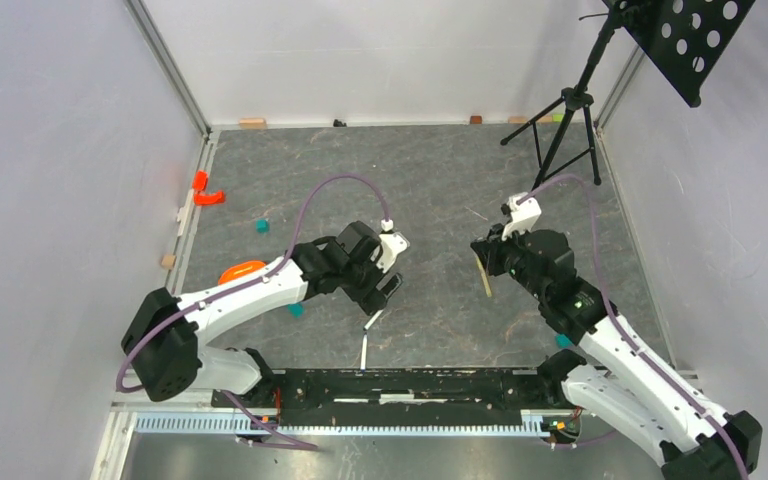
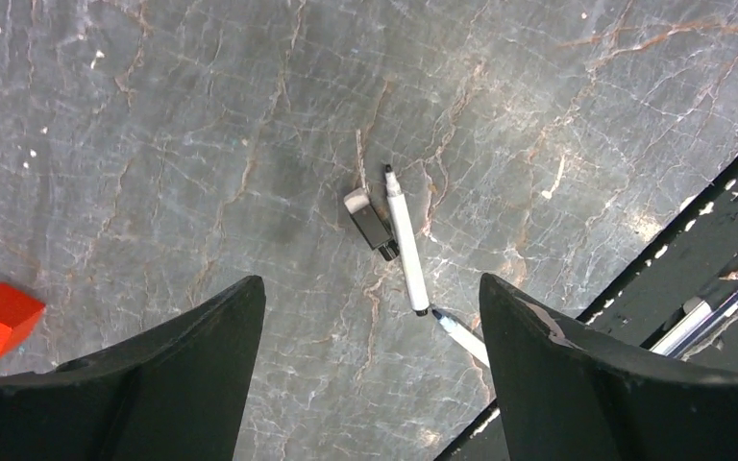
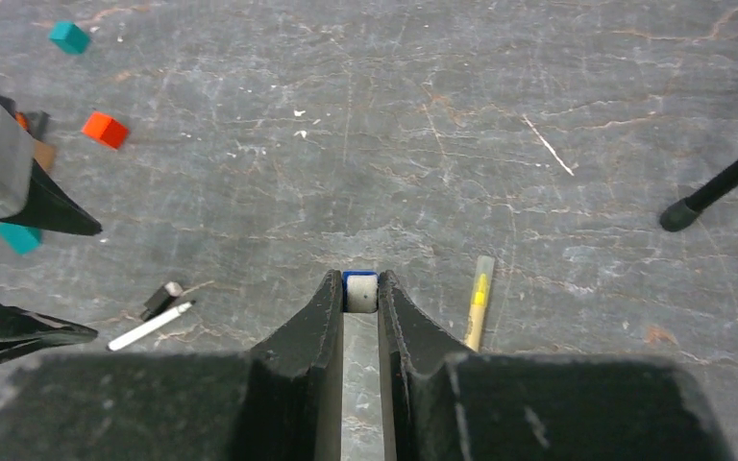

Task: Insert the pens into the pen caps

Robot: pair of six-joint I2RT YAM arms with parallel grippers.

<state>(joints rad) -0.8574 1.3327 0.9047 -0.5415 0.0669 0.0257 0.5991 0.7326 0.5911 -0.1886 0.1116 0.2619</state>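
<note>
Left fingers (image 2: 168, 375) are hanging spread wide with nothing between them, looking down at a slant at a white pen (image 2: 406, 240) that's lying on the surface (image 2: 154, 125) with its tip pointing to 12 o'clock. The black cap (image 2: 370, 223) is sitting right against that pen on its 9 o'clock side. A second white pen (image 2: 461, 336) is trailing off toward 5 o'clock, its tip nearly meeting the first one's tail. My guess is the wide spread is for dropping around the barrel without nudging the cap. That's going to be tight, since the two are touching.

Right fingers (image 3: 312, 331) are pinching the blue cap (image 3: 359, 291) at their very tips, well above the surface. Looks like it's being held way out at the end so the opening isn't getting covered, though I can't tell which way the opening is facing. The yellow-olive pen (image 3: 480, 303) is lying just beside it at 3 o'clock, untouched. I'm reading this as early going: one cap gripped, no pen in any cap yet.
</note>
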